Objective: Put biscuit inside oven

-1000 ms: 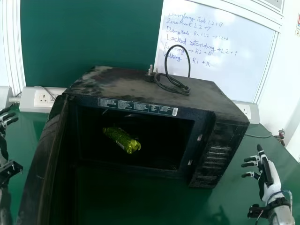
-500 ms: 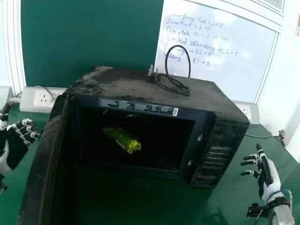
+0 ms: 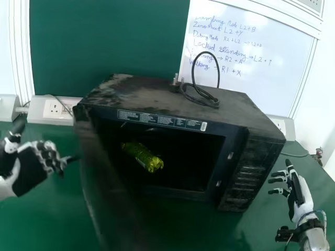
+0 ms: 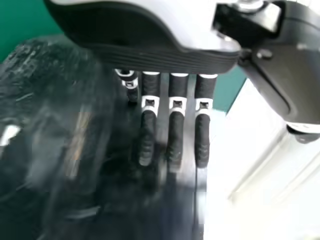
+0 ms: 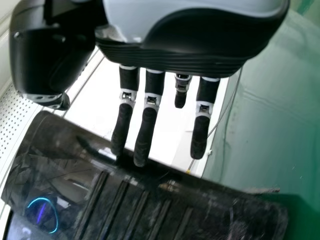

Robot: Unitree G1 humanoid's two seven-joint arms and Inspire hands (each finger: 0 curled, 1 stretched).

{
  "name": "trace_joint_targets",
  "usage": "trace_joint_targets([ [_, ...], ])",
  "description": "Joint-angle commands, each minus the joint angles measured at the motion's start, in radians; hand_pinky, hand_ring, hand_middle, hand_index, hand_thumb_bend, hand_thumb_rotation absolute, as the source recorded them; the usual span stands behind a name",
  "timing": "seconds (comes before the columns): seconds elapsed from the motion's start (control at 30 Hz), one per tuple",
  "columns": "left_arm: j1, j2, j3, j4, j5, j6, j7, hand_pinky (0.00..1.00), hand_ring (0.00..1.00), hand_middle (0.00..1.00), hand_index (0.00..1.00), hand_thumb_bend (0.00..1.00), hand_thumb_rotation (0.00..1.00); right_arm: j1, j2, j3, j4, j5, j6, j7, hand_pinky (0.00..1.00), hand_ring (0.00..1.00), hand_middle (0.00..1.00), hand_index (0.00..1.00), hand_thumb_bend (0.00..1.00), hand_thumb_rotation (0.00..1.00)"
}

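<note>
The biscuit packet [image 3: 144, 157], a shiny yellow-green roll, lay on its side within the oven [image 3: 167, 98], slanting, with its nearer end towards the right in the head view. The oven was a black box, its top scuffed and dusty, standing upright on the green table [image 3: 47, 222]. Its door [image 3: 107, 183] hung open at the left, leaving the dark inside exposed.

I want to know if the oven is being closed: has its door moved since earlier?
Yes, the door has swung rightward in the head view, towards the front of the oven.
</note>
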Motion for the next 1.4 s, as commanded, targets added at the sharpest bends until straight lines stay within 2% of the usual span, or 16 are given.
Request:
trace_joint_targets([
  [0.0,-0.029,0.016,-0.057,-0.024,-0.018,0.023,-0.069,0.25,0.35,0.40,0.41,0.99,1.00,0.005,0.006,0.002,-0.010,0.002,0.011,-0.005,0.40,0.38,0.41,0.44,0.72,0.69],
  [0.17,-0.081,0.034,-0.112,-0.005,-0.048,0.100,-0.125,0.24,0.39,0.44,0.43,1.00,1.00,0.007,0.004,0.000,-0.008,0.006,0.000,0.005,0.39,0.38,0.41,0.45,0.70,0.68],
  [0.3,-0.099,0.019,-0.135,-0.004,-0.045,0.120,-0.136,0.27,0.43,0.48,0.44,1.00,1.00,0.008,0.002,0.000,-0.010,0.005,0.002,0.006,0.40,0.38,0.42,0.45,0.69,0.68],
  [0.47,-0.082,0.022,-0.137,-0.045,-0.002,0.104,-0.098,0.30,0.42,0.48,0.45,1.00,1.00,0.009,0.002,-0.001,-0.015,0.006,0.009,0.004,0.40,0.39,0.42,0.45,0.70,0.67],
  [0.57,-0.068,-0.008,-0.124,-0.073,0.000,0.103,-0.034,0.32,0.43,0.50,0.48,1.00,1.00,0.011,-0.001,0.000,-0.028,-0.002,0.025,-0.004,0.41,0.39,0.42,0.45,0.70,0.68],
  [0.7,-0.055,-0.043,-0.114,-0.066,0.005,0.080,0.016,0.37,0.53,0.57,0.55,1.00,1.00,0.012,-0.003,0.000,-0.014,-0.004,0.002,0.006,0.40,0.39,0.43,0.46,0.69,0.69],
  [0.77,-0.044,-0.063,-0.102,-0.049,0.011,0.062,0.040,0.45,0.61,0.64,0.62,1.00,1.00,0.010,0.000,-0.002,-0.020,0.002,0.009,0.006,0.40,0.39,0.43,0.45,0.69,0.68],
  [0.93,-0.038,-0.083,-0.088,0.030,0.038,0.013,0.058,0.79,0.82,0.82,0.81,0.99,1.00,0.010,-0.001,-0.002,-0.019,0.004,0.013,0.006,0.42,0.40,0.43,0.45,0.69,0.67],
  [1.0,-0.044,-0.086,-0.085,0.044,0.041,0.015,0.068,0.83,0.86,0.86,0.85,0.99,1.00,0.011,-0.002,-0.001,-0.020,0.000,0.014,0.004,0.42,0.40,0.43,0.46,0.69,0.67],
  [1.1,-0.046,-0.091,-0.082,0.053,0.047,0.012,0.084,0.81,0.86,0.87,0.88,0.99,1.00,0.010,-0.003,0.000,-0.017,0.000,0.009,0.006,0.42,0.40,0.43,0.46,0.69,0.67],
  [1.37,-0.056,-0.095,-0.081,0.100,0.041,0.003,0.073,0.77,0.84,0.86,0.85,1.00,0.97,0.010,-0.001,0.001,-0.027,0.001,0.020,0.003,0.42,0.40,0.43,0.46,0.66,0.66],
])
